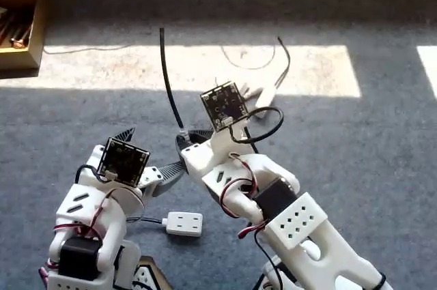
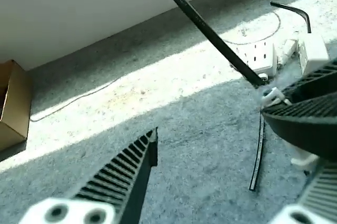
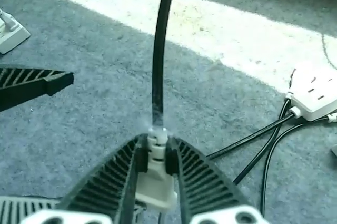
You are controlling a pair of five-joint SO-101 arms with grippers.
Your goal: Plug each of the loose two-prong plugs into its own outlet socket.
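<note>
Right gripper (image 3: 156, 145) is clamped tight on a white two-prong plug (image 3: 154, 184), black cord (image 3: 159, 50) sticking out past the tips, but the prongs are buried between the fingers so I can't make them out. Left gripper (image 1: 157, 148) sits just beside it, fingers spread wide around nothing. One white outlet socket (image 1: 184, 223) lies on the carpet (image 1: 382, 167) by the left arm, and a power strip (image 3: 316, 89) farther off is cut off at the edge.
</note>
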